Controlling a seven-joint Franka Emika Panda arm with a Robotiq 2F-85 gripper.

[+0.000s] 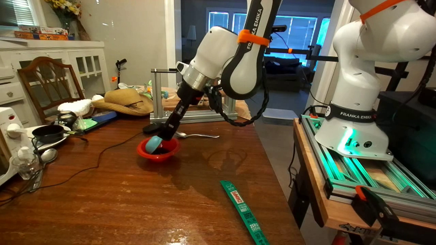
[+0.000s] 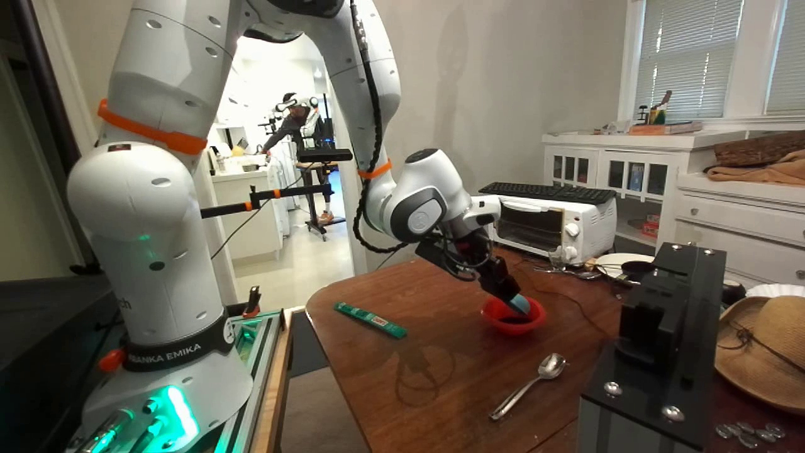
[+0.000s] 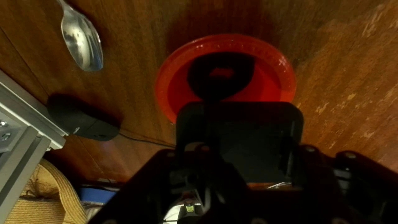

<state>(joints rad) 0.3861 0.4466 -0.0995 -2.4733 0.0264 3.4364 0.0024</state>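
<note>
My gripper (image 1: 166, 133) reaches down at a slant to a red bowl (image 1: 159, 157) on the wooden table. It is shut on a light-blue object (image 1: 154, 144), whose lower part is inside the bowl's rim in both exterior views. From the wrist, this held object (image 3: 245, 137) looks like a dark, wide block with rounded corners between the fingers, covering the near part of the bowl (image 3: 287, 77). Whether it touches the bowl's bottom is hidden. A dark ring-like patch (image 3: 199, 74) shows inside the bowl; I cannot tell if it is shadow or contents.
A metal spoon (image 2: 525, 385) lies beside the bowl, and a black mouse (image 3: 84, 118) sits by a metal frame (image 1: 194, 117). A green packet (image 1: 243, 212) rests near the table edge. A cable (image 1: 98, 163) crosses the table. Beyond are a straw hat (image 1: 126, 102) and toaster oven (image 2: 553, 220).
</note>
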